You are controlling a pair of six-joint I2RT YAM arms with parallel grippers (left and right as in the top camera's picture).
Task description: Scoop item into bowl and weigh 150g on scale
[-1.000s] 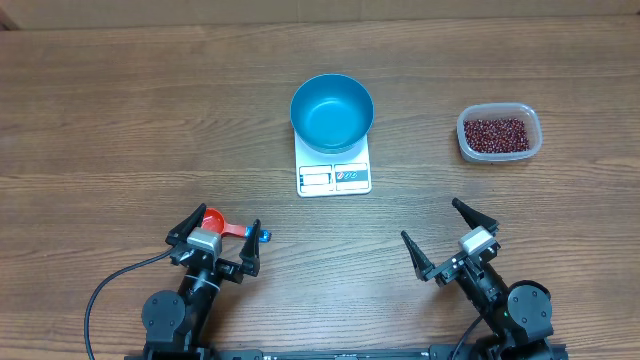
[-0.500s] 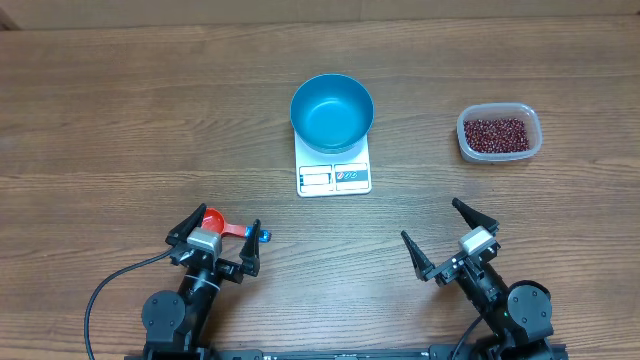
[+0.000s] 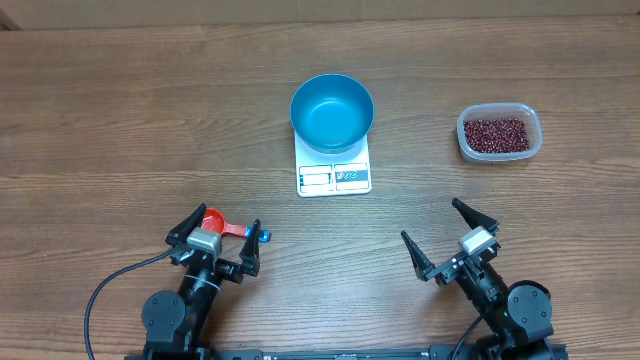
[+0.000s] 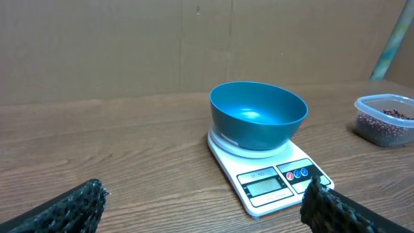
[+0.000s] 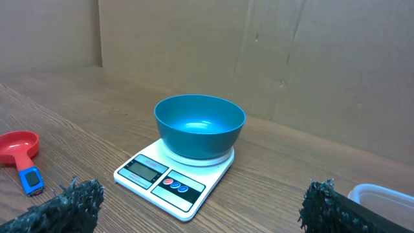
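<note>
Fingers [image 4: 71, 206] spread, both arms; blue bowl [image 3: 332, 110] atop white scale [image 3: 334, 178].

We note a brown wood-grain table [image 3: 110, 110]. Plain cardboard panels [image 4: 116, 45] stand upright along the table's far edge, meeting at vertical seams. Light across the table is soft and even.
</note>
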